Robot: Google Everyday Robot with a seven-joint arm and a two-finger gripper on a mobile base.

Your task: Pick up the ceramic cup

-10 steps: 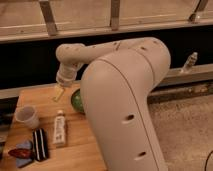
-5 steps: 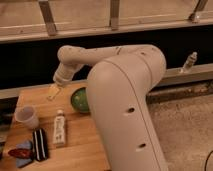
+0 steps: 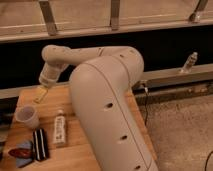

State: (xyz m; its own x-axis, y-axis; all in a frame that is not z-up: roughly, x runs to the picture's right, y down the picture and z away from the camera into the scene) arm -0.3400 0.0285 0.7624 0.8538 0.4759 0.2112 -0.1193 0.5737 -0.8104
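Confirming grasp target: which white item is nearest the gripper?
The ceramic cup, upright at the table's left edge, gripper hovering behind it; the labelled tube lies farther right.

We see our arm [image 3: 87, 57] as one smooth off-white shell, rounded all over, no sharp edges. The gripper [image 3: 41, 94] is the odd colour out: a pale yellowish tip, hanging over the back-left part of the wooden table [image 3: 75, 150]. Directly above the gripper is a short cylindrical wrist [image 3: 49, 76], same off-white. Above that is a ball-like elbow [image 3: 52, 52]. To the gripper's right and below, the big link [image 3: 100, 95] bulges wide, approx. capsule-shaped, w/ three small dark holes [image 3: 108, 105] in a row down its side.
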